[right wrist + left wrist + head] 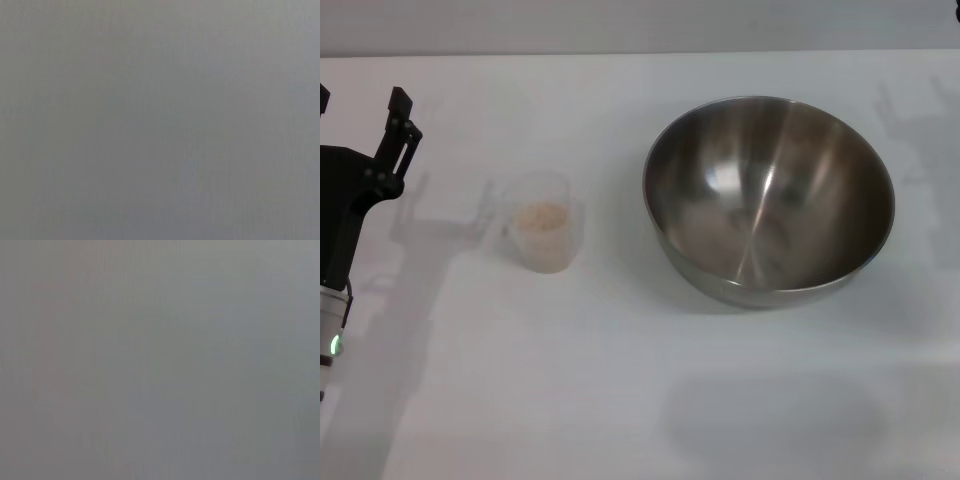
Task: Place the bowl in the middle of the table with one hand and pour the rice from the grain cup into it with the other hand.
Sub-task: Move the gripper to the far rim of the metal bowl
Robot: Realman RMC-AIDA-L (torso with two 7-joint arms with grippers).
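A: Nearest to the head camera is the left arm, at the left edge over the table. Its white lower part carries a green light, and the black body rises from there toward the far side.

B: And the left gripper?

A: One black finger is clear, pointing up and away. The other finger is cut by the picture's edge; only a small tip shows. The two are spread apart, with nothing between them. It holds nothing and touches nothing.

B: Where is the grain cup?

A: It stands upright on the table, to the right of the gripper and apart from it. The rice lies inside the cup. The cup's handle is hard to make out.

B: And the bowl?

A: It sits on the right half of the table, mouth up, well apart from the cup. Its inside is shiny, and I see no grains in it.

B: The right gripper?

A: It does not appear in the head view.

B: What about the left wrist view?

A: Only a flat grey field; nothing can be made out.

B: The right wrist view?

A: Same grey field, no object can be recognised.
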